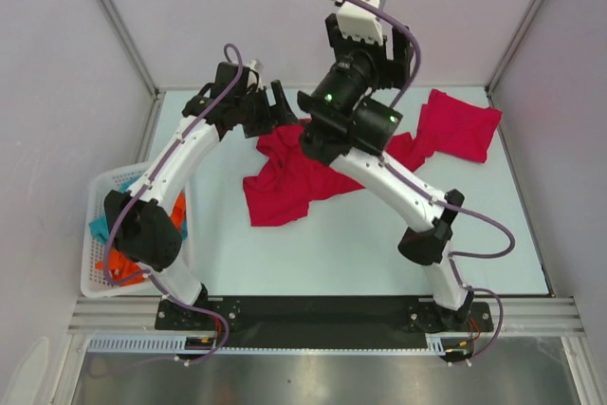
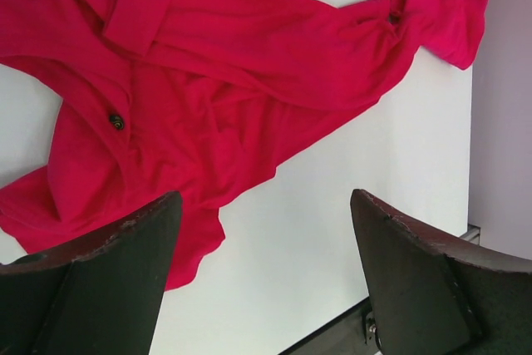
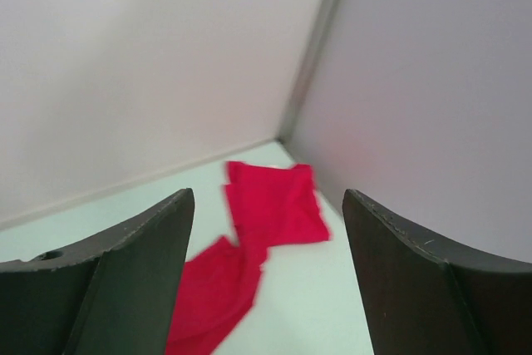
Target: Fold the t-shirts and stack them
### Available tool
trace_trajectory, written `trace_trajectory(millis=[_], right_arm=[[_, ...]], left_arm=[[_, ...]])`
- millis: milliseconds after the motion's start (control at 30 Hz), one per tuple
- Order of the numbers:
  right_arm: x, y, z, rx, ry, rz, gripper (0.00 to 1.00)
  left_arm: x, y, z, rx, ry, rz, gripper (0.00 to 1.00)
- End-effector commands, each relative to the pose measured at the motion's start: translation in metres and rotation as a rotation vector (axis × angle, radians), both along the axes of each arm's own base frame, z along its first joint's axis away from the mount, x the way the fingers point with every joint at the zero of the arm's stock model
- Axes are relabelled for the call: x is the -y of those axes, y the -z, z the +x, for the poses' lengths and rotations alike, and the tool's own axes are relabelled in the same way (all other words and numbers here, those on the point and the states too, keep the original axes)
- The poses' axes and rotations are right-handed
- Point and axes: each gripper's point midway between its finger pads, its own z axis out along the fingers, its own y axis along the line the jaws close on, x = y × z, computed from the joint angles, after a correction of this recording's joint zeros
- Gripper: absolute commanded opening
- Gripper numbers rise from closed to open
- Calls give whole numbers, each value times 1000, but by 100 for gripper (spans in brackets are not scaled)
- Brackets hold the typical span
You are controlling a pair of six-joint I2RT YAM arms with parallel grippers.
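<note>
A crimson t-shirt [image 1: 285, 187] lies crumpled in the middle of the table. A strip of the same red cloth runs from it to a flatter red piece [image 1: 460, 125] at the back right corner; whether that is a second t-shirt I cannot tell. In the left wrist view the cloth [image 2: 208, 81] spreads below and to the left of my left gripper [image 2: 266, 205], which hovers open and empty. My left gripper [image 1: 273, 106] sits at the heap's back left edge. My right gripper [image 3: 268, 197] is raised and open, empty, facing the back right corner and the flat red piece [image 3: 270, 201].
A white basket [image 1: 100, 234] with orange and teal cloth hangs off the table's left edge. Walls close the table at the back and on both sides. The raised right arm [image 1: 346, 92] hides part of the red cloth from above.
</note>
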Motion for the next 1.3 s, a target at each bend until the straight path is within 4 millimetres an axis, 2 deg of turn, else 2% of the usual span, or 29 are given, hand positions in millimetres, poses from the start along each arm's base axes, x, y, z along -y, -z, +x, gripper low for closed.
trace_trajectory(millis=[0,33,67,100,133,167,367,467,533,567,600,667,700,733,767,800,833,867,900,933,1000,1033,1067,1133,1200,1267], right_arm=[[2,-12,-70,11,-224,517,75],[11,-21,-80,38,-245,578,71],[4,-25,-93,38,-299,616,69],[7,-30,-102,49,-324,657,67],[18,-39,-114,64,-359,714,63],[11,-42,-124,63,-409,760,63],[23,-54,-152,57,-525,885,56],[22,-62,-171,28,-634,955,53],[15,-64,-189,-27,-744,954,52],[28,-66,-192,-40,-780,977,52],[16,-60,-202,-76,-826,935,53],[8,-54,-225,-152,-965,929,56],[29,-54,-223,-181,-1020,990,58],[6,-39,-254,-268,-1162,955,59],[6,-33,-264,-311,-1223,984,60],[31,-30,-249,-372,-1245,1174,61],[11,-4,-284,-466,-1380,1114,61],[15,7,-285,-519,-1411,1162,60],[23,21,-276,-562,-1452,1153,58],[13,37,-301,-640,-1480,1215,58],[12,53,-311,-710,-1532,1234,64],[9,62,-325,-731,-1553,1228,67],[8,63,-340,-788,-1606,1223,71],[7,65,-367,-831,-1667,1192,88],[10,61,-395,-909,-1719,1199,100],[14,64,-423,-971,-1724,1240,100]], left_arm=[[0,-11,7,41,-14,-25,88],[0,-11,7,41,-14,-25,88],[0,-11,7,40,-15,-24,88],[-1,-12,7,43,-16,-24,88],[-2,-16,7,55,-22,-23,88],[-3,-18,7,60,-24,-23,88],[-12,-44,7,125,-59,-6,88],[-15,-53,5,144,-64,1,88],[-16,-57,4,155,-65,3,88],[-17,-58,3,158,-66,7,88],[-18,-60,2,163,-66,8,88],[-20,-60,1,164,-72,13,88],[-20,-62,1,168,-72,14,88],[-21,-63,0,173,-72,15,88],[-21,-64,0,175,-73,18,88],[-22,-65,-1,176,-75,17,88],[-22,-65,-1,176,-75,17,88],[-23,-65,-1,178,-78,20,88],[-24,-65,-2,178,-83,22,88],[-24,-66,-1,183,-83,25,88],[-26,-66,-3,185,-88,32,88],[-27,-66,-3,186,-89,32,88],[-27,-65,-3,185,-88,36,88],[-28,-66,-3,188,-91,39,88],[-28,-64,-3,184,-92,42,88],[-28,-64,-3,184,-92,42,88]])
